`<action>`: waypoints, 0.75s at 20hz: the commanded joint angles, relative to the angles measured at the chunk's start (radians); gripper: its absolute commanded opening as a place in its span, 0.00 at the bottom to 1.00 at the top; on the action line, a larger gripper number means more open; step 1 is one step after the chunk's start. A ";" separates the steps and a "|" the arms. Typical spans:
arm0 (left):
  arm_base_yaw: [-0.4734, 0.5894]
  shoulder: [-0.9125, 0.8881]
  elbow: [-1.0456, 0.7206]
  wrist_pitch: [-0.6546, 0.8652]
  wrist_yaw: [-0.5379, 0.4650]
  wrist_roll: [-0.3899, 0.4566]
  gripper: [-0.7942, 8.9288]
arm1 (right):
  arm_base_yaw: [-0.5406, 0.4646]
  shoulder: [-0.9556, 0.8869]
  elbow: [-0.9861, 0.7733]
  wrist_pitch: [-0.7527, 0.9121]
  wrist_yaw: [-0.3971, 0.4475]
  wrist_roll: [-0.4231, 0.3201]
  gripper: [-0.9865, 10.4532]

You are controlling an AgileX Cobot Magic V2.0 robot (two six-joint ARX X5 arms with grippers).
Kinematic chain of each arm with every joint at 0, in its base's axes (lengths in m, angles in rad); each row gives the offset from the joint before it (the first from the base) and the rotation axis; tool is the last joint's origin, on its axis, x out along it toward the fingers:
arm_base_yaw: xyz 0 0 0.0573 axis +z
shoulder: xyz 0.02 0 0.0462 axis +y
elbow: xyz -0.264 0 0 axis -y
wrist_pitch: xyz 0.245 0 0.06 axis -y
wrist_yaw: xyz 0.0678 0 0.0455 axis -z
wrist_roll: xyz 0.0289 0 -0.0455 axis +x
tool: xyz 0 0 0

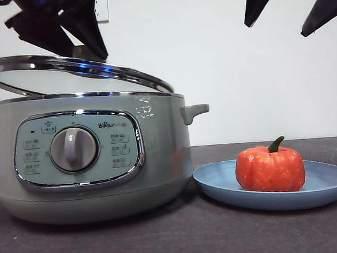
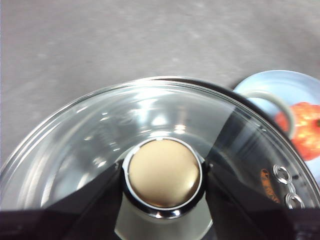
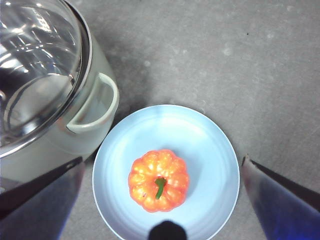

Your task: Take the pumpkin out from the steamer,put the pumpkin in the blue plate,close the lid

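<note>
**Pumpkin on plate, lid held tilted over pot**

The pumpkin (image 1: 270, 169) sits upright on the blue plate (image 1: 329, 186) beside the steamer (image 1: 159, 162). The left gripper (image 2: 162, 175) clamps the knob of the lid (image 1: 72, 66), which is tilted above the rim. The right gripper (image 3: 160, 200) hangs above the plate, jaws spread wide.

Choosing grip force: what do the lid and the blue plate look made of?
Lid: clear glass dome, see-through with glints, inside a shiny steel-looking rim.
Blue plate: matte light blue, probably plastic; smooth, with only a soft sheen.
</note>
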 commanded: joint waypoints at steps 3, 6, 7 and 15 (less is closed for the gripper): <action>-0.014 0.012 0.021 0.044 0.007 -0.007 0.07 | -0.012 0.002 -0.008 0.006 0.004 0.008 0.55; -0.014 0.018 0.021 0.040 0.007 -0.006 0.07 | -0.012 0.002 -0.008 0.005 0.005 0.008 0.55; -0.014 0.020 0.021 0.037 0.007 -0.006 0.07 | -0.012 0.002 -0.008 0.005 0.005 0.008 0.55; -0.014 0.049 0.021 -0.038 0.005 -0.006 0.07 | -0.012 0.002 -0.008 0.005 0.004 0.008 0.55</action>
